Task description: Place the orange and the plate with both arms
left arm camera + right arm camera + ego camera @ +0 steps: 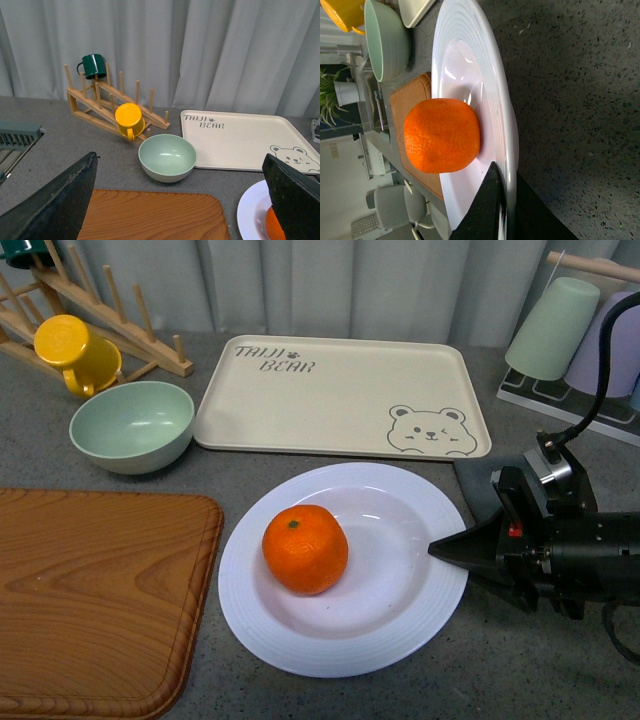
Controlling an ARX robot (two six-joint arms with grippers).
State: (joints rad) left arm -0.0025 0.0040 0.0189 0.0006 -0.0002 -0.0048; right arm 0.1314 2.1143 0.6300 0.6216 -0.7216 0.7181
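Observation:
The orange (305, 548) sits in the well of the white plate (400, 615), which lies on the grey counter in front of the bear tray. My right gripper (447, 549) is shut on the plate's right rim. In the right wrist view the jaws pinch the ridged rim (506, 150) with the orange (441, 135) just beyond. My left gripper (182, 200) is open and empty, raised above the wooden board; the plate's edge (250, 212) and a sliver of orange (272, 227) show by one finger. The left arm is out of the front view.
A wooden cutting board (90, 590) lies at the front left. A pale green bowl (132, 425), a yellow mug (72, 352) on a wooden rack (120, 315) and the cream bear tray (340, 395) stand behind. Upturned cups (555, 328) sit on a rack at the back right.

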